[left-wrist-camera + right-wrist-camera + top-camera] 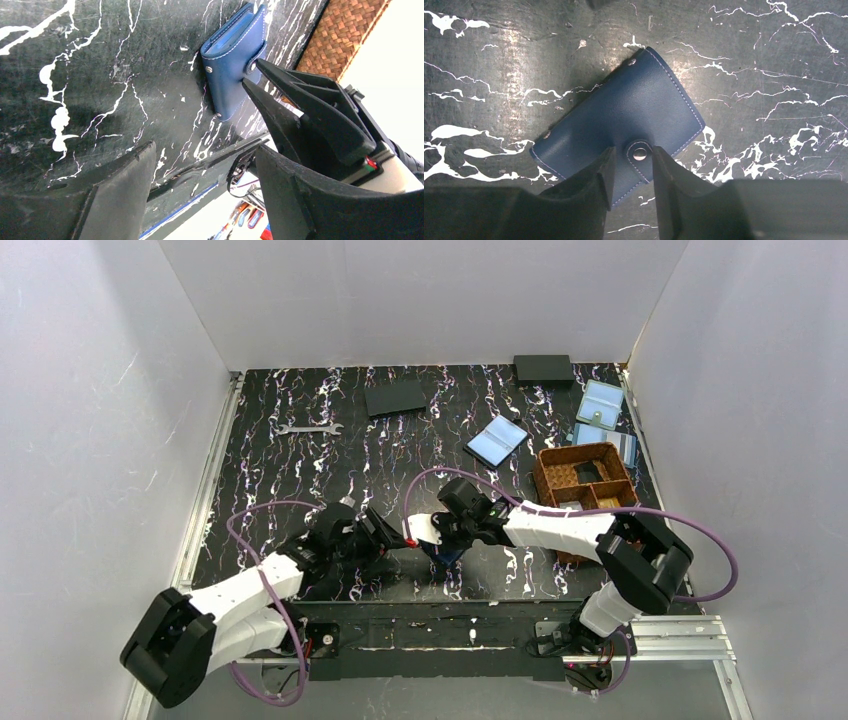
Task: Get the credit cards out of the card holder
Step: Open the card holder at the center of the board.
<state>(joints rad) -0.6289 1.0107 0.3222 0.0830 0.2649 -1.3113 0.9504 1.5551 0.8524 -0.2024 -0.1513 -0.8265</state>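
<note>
The card holder [624, 110] is a navy-blue wallet lying closed and flat on the black marbled table, also in the left wrist view [232, 60] and under the right wrist in the top view [446, 558]. My right gripper [634, 150] [437, 542] points down at it, its narrowed jaws parted on either side of the snap tab [639, 152]. Its fingertips [257, 62] are close to the tab at the wallet's edge. My left gripper [205, 150] [385, 537] stands open just left of the wallet, nothing between its fingers. The credit cards are hidden.
A brown woven divided tray [585, 452] [345, 35] stands right of the wallet. Pale blue pouches [497, 440] [600, 402] lie behind it. Black pads [396, 397] [543, 367] lie at the back, a wrench [310, 427] at back left.
</note>
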